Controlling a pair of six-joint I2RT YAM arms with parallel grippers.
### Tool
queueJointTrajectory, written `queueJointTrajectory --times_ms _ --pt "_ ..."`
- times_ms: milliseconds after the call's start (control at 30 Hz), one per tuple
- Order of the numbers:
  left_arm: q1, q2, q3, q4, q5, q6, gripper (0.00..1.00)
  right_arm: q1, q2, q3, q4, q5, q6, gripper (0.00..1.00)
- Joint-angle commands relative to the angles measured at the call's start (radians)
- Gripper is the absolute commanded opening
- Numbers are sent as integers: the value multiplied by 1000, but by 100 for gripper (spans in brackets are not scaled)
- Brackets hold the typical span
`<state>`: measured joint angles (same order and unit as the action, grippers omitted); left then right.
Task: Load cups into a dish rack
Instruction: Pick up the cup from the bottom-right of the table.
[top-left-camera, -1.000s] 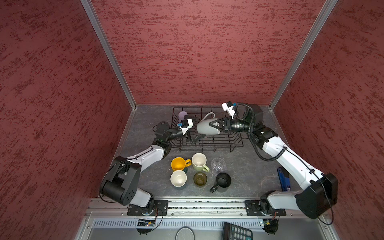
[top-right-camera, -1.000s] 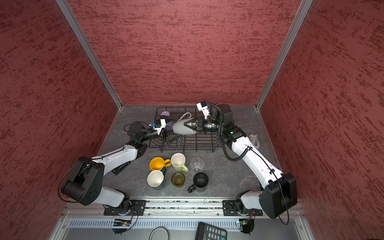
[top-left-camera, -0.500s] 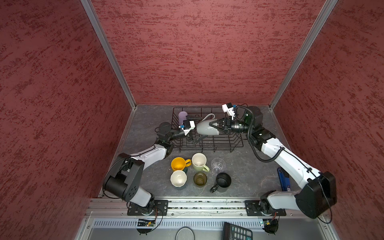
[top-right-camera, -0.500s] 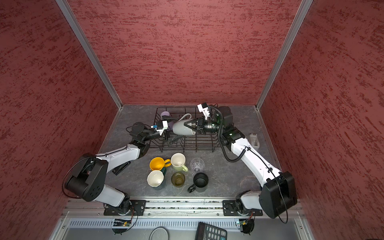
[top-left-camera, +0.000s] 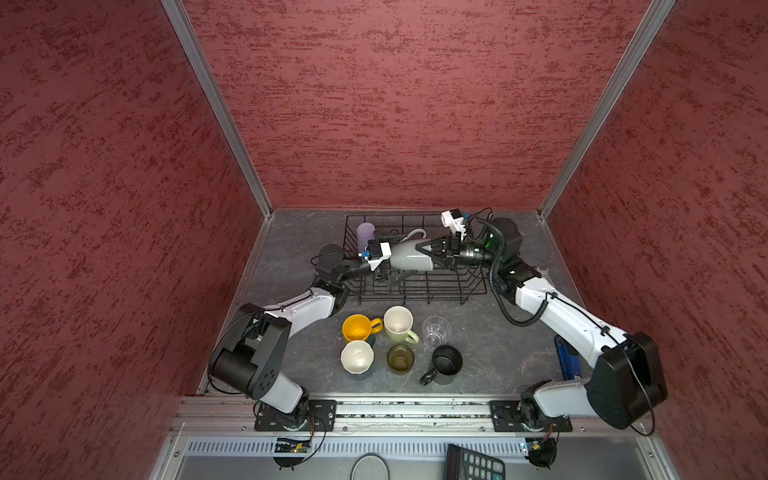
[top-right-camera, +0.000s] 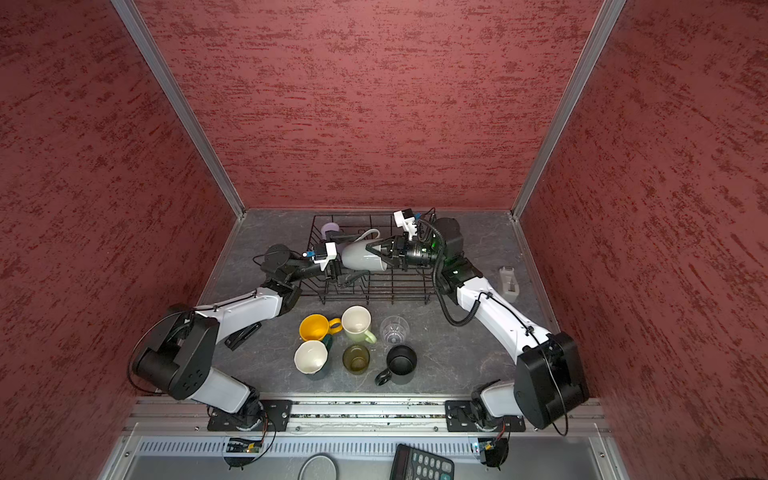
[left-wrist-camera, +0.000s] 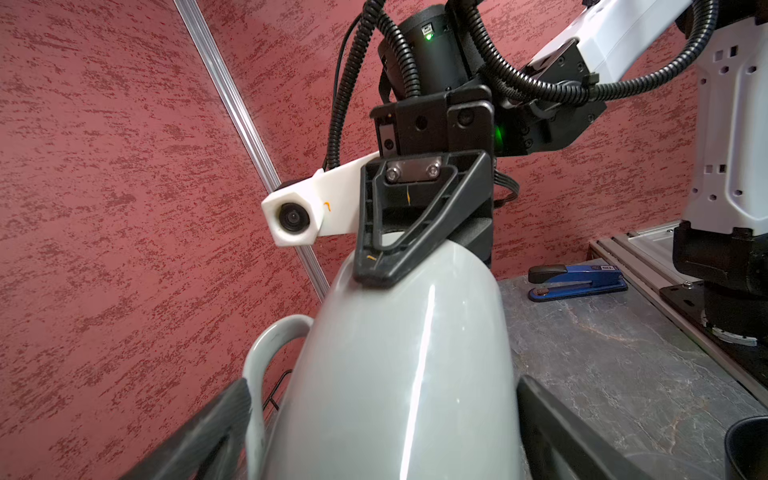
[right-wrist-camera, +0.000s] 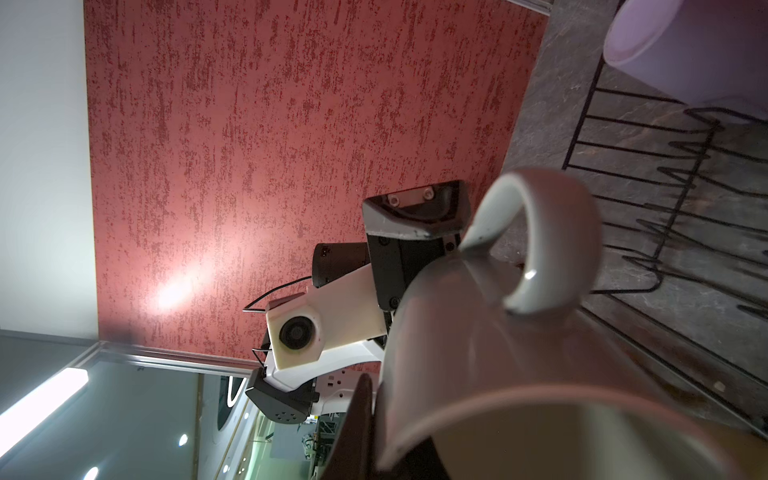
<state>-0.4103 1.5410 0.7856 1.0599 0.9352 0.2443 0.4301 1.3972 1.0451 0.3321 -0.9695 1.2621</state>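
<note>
A grey mug (top-left-camera: 409, 257) (top-right-camera: 359, 255) hangs on its side over the black wire dish rack (top-left-camera: 457, 286) (top-right-camera: 407, 291). My right gripper (top-left-camera: 422, 251) (top-right-camera: 372, 249) is shut on its rim, one finger (right-wrist-camera: 357, 424) outside the wall. My left gripper (top-left-camera: 395, 255) (top-right-camera: 347, 257) (left-wrist-camera: 382, 432) is open, its fingers straddling the mug's (left-wrist-camera: 395, 374) base end beside the handle. A lilac tumbler (top-left-camera: 365, 235) (right-wrist-camera: 685, 45) stands in the rack's far left corner. In front of the rack sit a yellow mug (top-left-camera: 358, 327), pale green mug (top-left-camera: 399, 324), clear glass (top-left-camera: 436, 330), teal mug (top-left-camera: 356, 357), olive glass (top-left-camera: 400, 358) and black mug (top-left-camera: 446, 360).
A blue stapler (top-left-camera: 567, 359) (left-wrist-camera: 577, 282) lies by the right arm's base. A black stapler (top-right-camera: 243, 334) lies under the left arm, and a grey holder (top-right-camera: 509, 282) stands right of the rack. A calculator (top-left-camera: 473, 463) rests below the front rail.
My left gripper has barely moved and still straddles the grey mug's base. The right gripper and the mug have barely shifted.
</note>
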Motion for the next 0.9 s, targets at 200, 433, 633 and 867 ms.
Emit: queueJointTrajectory --times_ms 200,433,633,867 --pt "0 34 37 57 0 -5 98 19 -10 8 130 -51 80 0" --pt "5 54 38 87 14 -31 99 19 -4 0 180 -54 122 0" --pt "5 59 40 79 29 -29 99 21 5 -13 251 -62 177 0" --pt "2 74 46 101 60 -48 99 21 3 -8 258 -59 186 0"
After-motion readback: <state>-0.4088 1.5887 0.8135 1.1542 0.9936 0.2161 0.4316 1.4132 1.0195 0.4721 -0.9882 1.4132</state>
